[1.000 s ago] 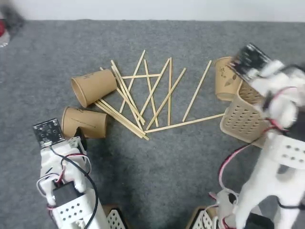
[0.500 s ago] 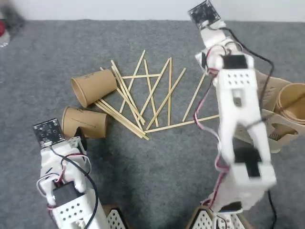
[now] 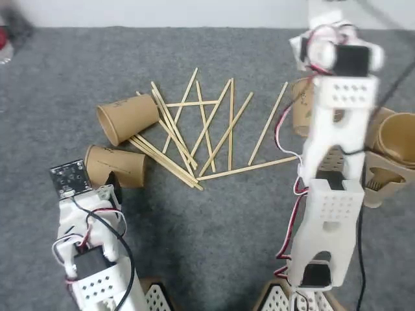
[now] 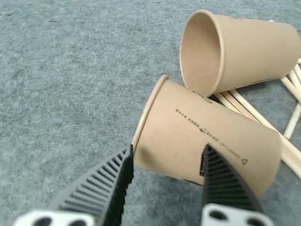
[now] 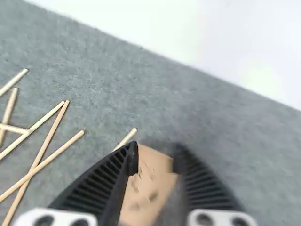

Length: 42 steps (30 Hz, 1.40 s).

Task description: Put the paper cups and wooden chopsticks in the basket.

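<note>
The worktop (image 3: 227, 220) is covered in grey cloth, a rough, matt, felt-like nap. The paper cups (image 3: 126, 118) are plain brown paper, matt, with a rolled rim and a smooth inside. The chopsticks (image 3: 230, 123) are pale bare wood, smooth and unvarnished. The basket (image 3: 378, 188) looks like beige plastic, its walls pierced with small holes. Both arms (image 3: 334, 194) are white plastic with a dull finish, hung with slightly glossy wires (image 3: 97, 223). The left gripper (image 4: 167, 154) has black, matt, ribbed jaws, as does the right gripper (image 5: 157, 150).
</note>
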Available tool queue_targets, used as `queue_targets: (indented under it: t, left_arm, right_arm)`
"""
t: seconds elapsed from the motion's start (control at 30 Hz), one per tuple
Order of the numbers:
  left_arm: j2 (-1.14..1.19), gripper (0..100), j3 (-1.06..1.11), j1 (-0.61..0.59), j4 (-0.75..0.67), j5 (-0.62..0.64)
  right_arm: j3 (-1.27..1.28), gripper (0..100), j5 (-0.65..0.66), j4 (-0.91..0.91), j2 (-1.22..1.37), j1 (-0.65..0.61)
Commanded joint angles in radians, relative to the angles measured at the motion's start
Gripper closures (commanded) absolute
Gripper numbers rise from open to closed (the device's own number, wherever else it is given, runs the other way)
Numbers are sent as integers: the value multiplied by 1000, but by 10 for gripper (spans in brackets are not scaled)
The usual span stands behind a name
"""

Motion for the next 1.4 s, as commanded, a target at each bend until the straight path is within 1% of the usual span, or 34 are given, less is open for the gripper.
queue_targets:
  t: [0.0,0.1,0.17,0.2,0.33,0.4,0.47,0.63,0.73,0.83,1.03,1.27,1.37]
  left_arm:
    - [-9,775,-5,6,2,3]
    - [-9,775,-5,5,3,3]
    - [-9,775,-5,5,3,3]
    - [-9,775,-5,5,3,3]
    - [-9,775,-5,5,3,3]
    - [-9,775,-5,5,3,3]
    - [-9,775,-5,5,5,3]
    - [-9,775,-5,5,15,2]
    - [-9,775,-5,5,15,2]
    - [-9,775,-5,5,15,2]
    - [-9,775,-5,5,17,2]
    - [-9,775,-5,5,17,2]
    - [-9,775,-5,5,17,2]
  right_arm:
    - [-101,826,17,107,-77,73]
    - [101,902,18,107,-154,163]
    - [298,913,21,107,-254,202]
    - [402,912,40,105,-317,203]
    - [746,857,216,101,-573,166]
    - [856,835,249,99,-685,163]
    - [933,823,252,99,-759,166]
    - [1066,822,238,99,-812,246]
    - [1114,822,164,99,-817,288]
    - [1148,822,101,99,-812,291]
    - [1166,822,25,65,-806,269]
    - [1283,825,5,-33,-806,268]
    - [1353,825,8,-136,-806,282]
